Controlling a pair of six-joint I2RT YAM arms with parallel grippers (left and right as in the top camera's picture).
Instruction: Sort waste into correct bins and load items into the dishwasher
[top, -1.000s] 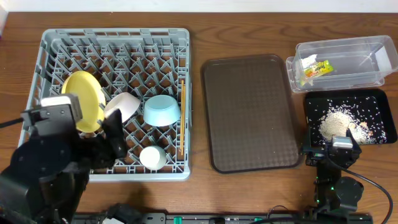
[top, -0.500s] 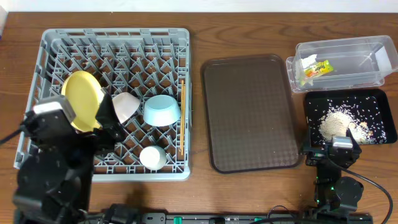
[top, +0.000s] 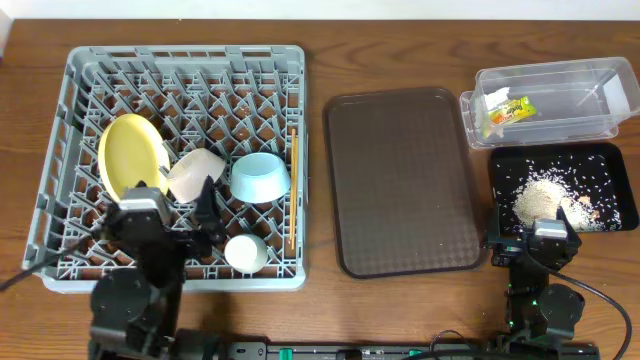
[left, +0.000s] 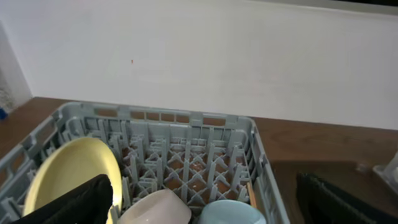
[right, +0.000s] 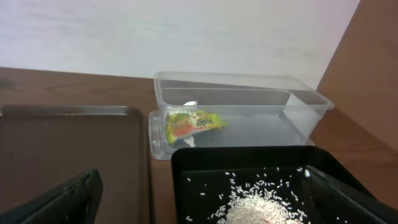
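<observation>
Now the left arm has pulled back from over the dish rack (top: 185, 52) to its near edge, and nothing it covered a second ago has moved.

- Dish rack: holds all five items.
- Brown serving tray (top: 405, 180): just right of the rack, bare.
- Clear tub (top: 575, 95) and black tray (top: 510, 160): well right of the rack, beyond the serving tray.
- Yellow plate (top: 132, 155): left part of the rack, on edge among the pegs, mostly uncovered and unsupported by the arm.
- Light-blue bowl (top: 260, 177) and white bowl (top: 195, 172): rack centre, side by side.
- White cup (top: 245, 253): near edge of the rack.
- Chopsticks (top: 293, 190): along the rack's right side.
- Snack wrapper (top: 505, 110): in the tub.
- Rice grains (top: 540, 198): in the black tray. I cannot pick out the napkin for certain.

Left gripper (left: 204, 190): fingers wide apart, empty. Right gripper (right: 202, 180): fingers apart, empty, far right of the rack.

Judgement: plate released and stable. Sorting and loading look complete.
</observation>
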